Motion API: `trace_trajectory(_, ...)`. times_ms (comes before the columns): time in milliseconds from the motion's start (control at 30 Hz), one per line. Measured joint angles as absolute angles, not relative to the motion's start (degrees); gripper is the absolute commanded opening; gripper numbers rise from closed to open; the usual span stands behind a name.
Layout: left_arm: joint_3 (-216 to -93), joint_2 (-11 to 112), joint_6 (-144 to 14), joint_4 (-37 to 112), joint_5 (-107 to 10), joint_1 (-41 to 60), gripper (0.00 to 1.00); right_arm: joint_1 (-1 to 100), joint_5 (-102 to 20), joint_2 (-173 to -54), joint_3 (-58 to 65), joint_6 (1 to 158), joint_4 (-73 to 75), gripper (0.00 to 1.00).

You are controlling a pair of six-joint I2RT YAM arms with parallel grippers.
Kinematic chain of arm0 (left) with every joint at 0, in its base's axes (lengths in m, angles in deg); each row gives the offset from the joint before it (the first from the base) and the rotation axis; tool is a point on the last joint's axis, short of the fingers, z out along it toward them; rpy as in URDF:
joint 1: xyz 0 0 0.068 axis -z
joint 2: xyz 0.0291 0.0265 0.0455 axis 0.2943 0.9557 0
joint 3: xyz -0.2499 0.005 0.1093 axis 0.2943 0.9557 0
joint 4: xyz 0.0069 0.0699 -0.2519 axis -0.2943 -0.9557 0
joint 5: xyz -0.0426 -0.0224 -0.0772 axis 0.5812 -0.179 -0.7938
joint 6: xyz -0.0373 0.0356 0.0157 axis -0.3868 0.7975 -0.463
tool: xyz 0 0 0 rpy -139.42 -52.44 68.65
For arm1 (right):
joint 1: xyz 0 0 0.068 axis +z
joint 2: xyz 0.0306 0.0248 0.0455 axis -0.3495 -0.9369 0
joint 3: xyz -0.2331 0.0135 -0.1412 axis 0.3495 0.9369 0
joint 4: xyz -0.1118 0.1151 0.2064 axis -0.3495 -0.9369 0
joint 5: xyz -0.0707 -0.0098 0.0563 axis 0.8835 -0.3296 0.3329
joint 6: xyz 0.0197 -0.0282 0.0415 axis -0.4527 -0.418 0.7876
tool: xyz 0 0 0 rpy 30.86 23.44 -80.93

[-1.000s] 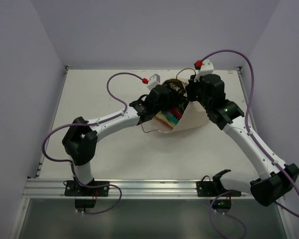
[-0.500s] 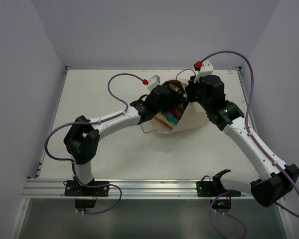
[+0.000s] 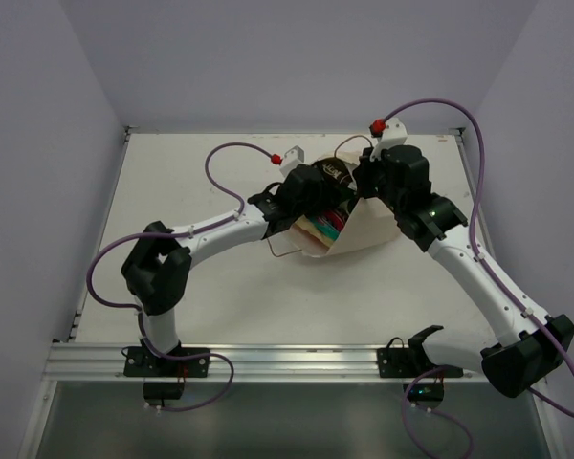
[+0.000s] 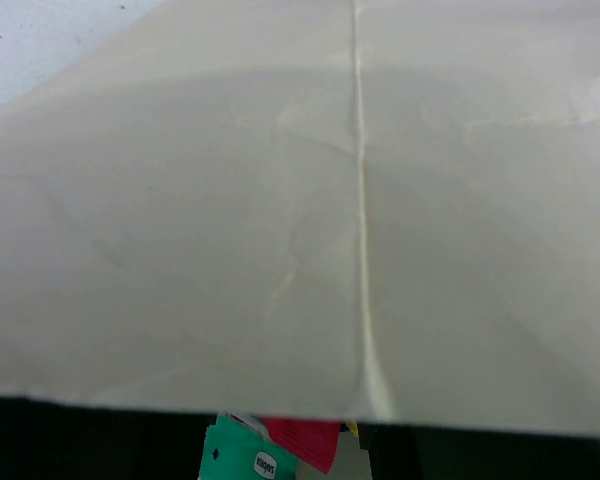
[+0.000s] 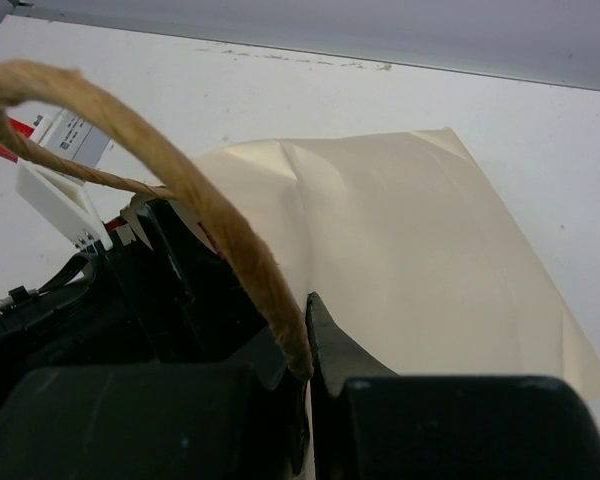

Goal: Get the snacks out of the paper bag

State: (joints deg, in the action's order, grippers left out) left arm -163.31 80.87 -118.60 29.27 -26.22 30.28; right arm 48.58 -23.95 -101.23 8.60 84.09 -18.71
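Over the last second the left arm has crept only a little, its wrist nudging slightly deeper at the mouth of the paper bag (image 3: 368,229), and the cream packet seen there before is still in view. The bag lies on its side on the desk (image 3: 163,182), toward the far middle, between the two arms.

The right pincer (image 5: 305,340) is clenched on the bag's brown cord handle (image 5: 180,180), which arches up out of its fingers. The second handle loop (image 3: 285,247) rests on the desk beside the bag's mouth.

The left pincer (image 3: 318,201) sits at the bag's opening. Its wrist view is filled by creased cream paper, and I cannot tell whether it grips anything. Below the paper edge a teal packet (image 4: 235,455) and a magenta packet (image 4: 300,440) peek out. A dark brown packet (image 3: 337,172) shows between the two wrists.
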Motion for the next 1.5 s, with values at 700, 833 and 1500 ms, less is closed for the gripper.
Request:
trace_trajectory(700,-163.38,84.91,-121.9,34.78,-28.76,29.41,0.47,48.31,-28.67,-100.55,10.52,86.65,-18.23,0.0)
trace_trajectory(833,-163.38,85.99,-122.47,36.12,-28.78,29.32,0.2,48.29,-29.98,-100.53,11.11,87.35,-18.23,0.0)
trace_trajectory(1500,-151.79,73.18,-116.63,40.84,-27.86,27.64,0.0,44.23,-31.99,-96.96,13.89,88.53,-17.99,0.0)
